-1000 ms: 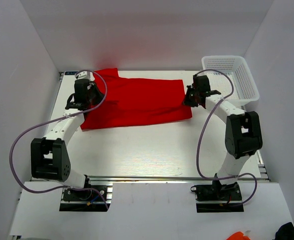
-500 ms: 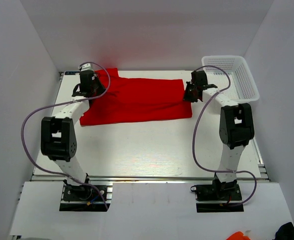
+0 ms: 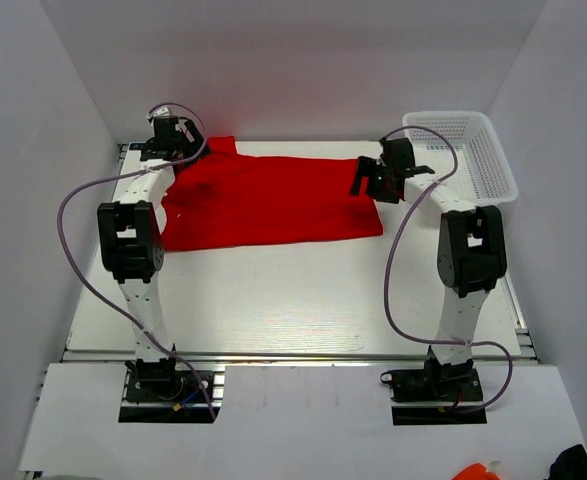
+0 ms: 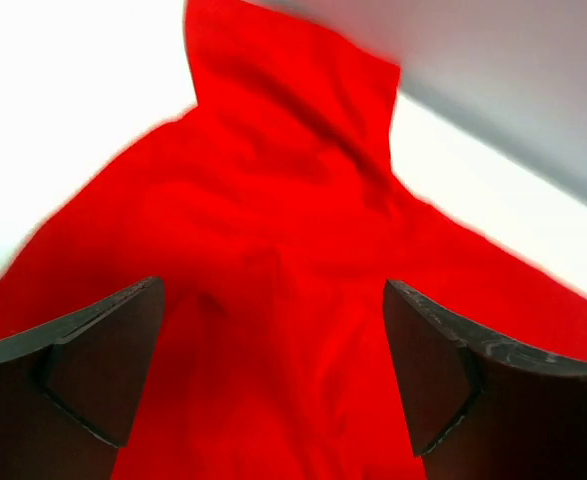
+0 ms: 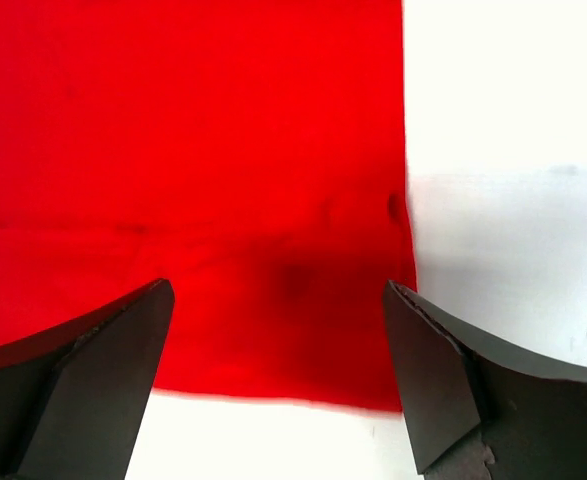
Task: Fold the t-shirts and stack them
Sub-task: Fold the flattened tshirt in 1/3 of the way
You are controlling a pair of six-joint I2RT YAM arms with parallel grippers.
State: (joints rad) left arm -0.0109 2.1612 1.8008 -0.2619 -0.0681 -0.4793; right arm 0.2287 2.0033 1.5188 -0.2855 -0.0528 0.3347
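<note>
**Item 1: table [image 3: 293, 290].** White, flat. It carries everything below.

**Item 2: t-shirt [image 3: 263, 205].** Plain bright red, lying flat across the far half of the table with one sleeve pointing to the far left corner.
- Handling: judge it light, soft and limp. It should sag from any hold and wrinkle readily (not fragile).
- Layers may slide over each other, so pinch all of them together.
- Where to take hold: your best grips look like the right-hand edge near its corners, and the shoulder beside the sleeve on the left.

**Item 3: basket [image 3: 451, 117].** White mesh, in the far right corner, just beside the shirt's right edge.

**Item 4: left gripper [image 4: 273, 290].** Jaws spread wide and holding nothing, above the cloth below the sleeve.

**Item 5: right gripper [image 5: 273, 290].** Jaws also wide and empty, over the shirt's right edge.
</note>
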